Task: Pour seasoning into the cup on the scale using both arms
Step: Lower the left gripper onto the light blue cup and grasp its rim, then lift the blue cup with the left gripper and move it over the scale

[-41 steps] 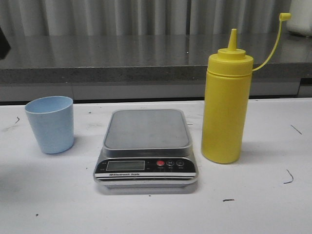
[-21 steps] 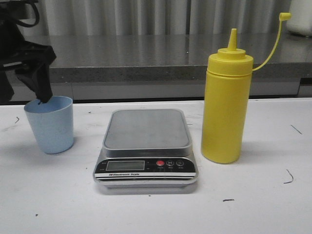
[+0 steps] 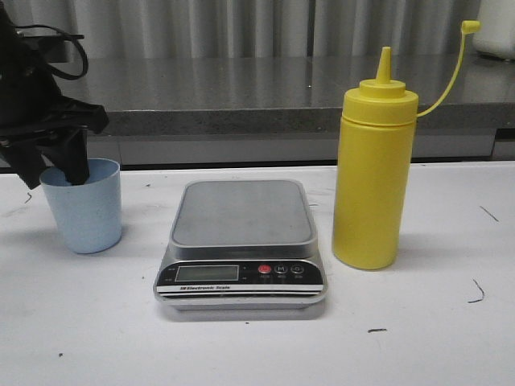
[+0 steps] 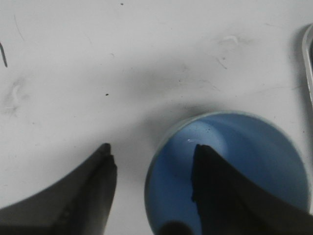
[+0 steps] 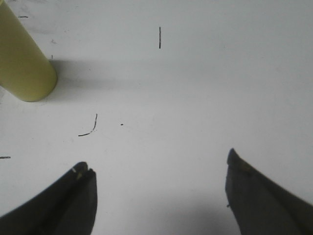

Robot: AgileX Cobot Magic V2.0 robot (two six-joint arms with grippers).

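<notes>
The scale [image 3: 241, 244] carries a black strip along its front edge with small white lettering reading "Electronic Scale". Its display is blank, and the button markings are too small to read.

cup [image 3: 83, 211] pale blue | bottle [image 3: 371, 178] yellow | scale [image 3: 241, 245] silver-grey | table [image 3: 434, 338] white

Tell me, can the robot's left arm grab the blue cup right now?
Probably yes. The left gripper is open and straddles the rim of the cup, one finger inside it and the other outside the wall. Nothing sits between them, so closing should pinch the wall.
</notes>
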